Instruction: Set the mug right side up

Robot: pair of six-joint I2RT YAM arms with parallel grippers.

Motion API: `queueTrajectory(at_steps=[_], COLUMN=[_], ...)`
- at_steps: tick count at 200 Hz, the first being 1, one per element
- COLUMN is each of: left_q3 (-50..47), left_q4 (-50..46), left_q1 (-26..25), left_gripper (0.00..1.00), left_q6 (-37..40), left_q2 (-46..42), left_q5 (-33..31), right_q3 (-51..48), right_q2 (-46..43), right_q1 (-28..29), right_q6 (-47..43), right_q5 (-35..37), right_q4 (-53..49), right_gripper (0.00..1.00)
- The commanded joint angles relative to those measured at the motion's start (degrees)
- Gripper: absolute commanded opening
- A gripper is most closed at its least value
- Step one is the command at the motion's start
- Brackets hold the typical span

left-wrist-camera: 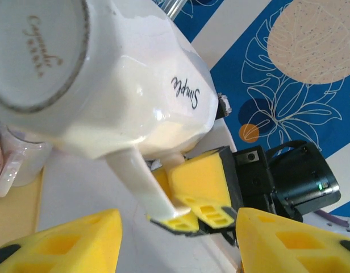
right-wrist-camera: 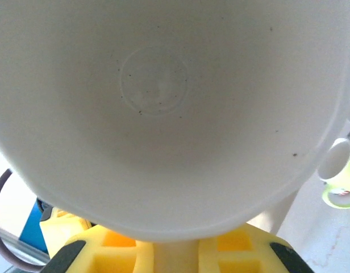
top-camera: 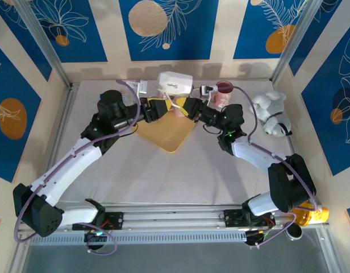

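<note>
The white mug (top-camera: 175, 84) with "Simple" lettering hangs tipped on its side above the back of the table. Its base (left-wrist-camera: 36, 54) faces my left wrist camera and its hollow inside (right-wrist-camera: 163, 108) faces my right wrist camera. My right gripper (top-camera: 185, 106) is shut on the mug's handle (left-wrist-camera: 138, 176); its yellow fingers (left-wrist-camera: 200, 190) clamp the handle's end, which also sits between them in the right wrist view (right-wrist-camera: 175, 259). My left gripper (left-wrist-camera: 180, 250) stands open just left of the mug, its fingers (left-wrist-camera: 67, 244) wide apart and off the mug.
A yellow plate (top-camera: 166, 136) lies under both grippers. A pink cup (top-camera: 223, 94) and a white plush toy (top-camera: 271, 111) stand at the back right. A yellow-green mug (right-wrist-camera: 340, 179) lies at the back left. Another pale mug (left-wrist-camera: 16, 162) sits near the plate.
</note>
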Motion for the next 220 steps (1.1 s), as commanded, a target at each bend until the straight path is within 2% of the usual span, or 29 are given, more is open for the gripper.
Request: queueTrajectory(at_steps=[1,77,151,220], left_q3=[-1.2,-3.7,-5.7,-5.8], left_q4=[-1.1,-7.6,-10.0,-14.4], left_q1=[1.0,2.4,4.2,4.2], left_gripper=[0.56,0.56,0.56,0.56], left_q6=[1.9,7.6,9.7,14.9], left_q2=[-1.6,-5.0,-7.2,-6.6], left_q5=[0.7,1.3,1.4,0.1], right_q3=[2.5,5.1,9.1,11.6], right_q2=[-4.6,-13.8,-19.7,-20.8], right_q1=[-1.0,-4.0,-5.5,-6.3], right_q6=[-5.6,-21.8,-36.8,-45.1], right_q5=[-0.9,0.1,10.5,19.2], right_q4=[-1.3,-28.2,-51.0,-62.7], right_gripper=[0.00,0.00,0.00,0.00])
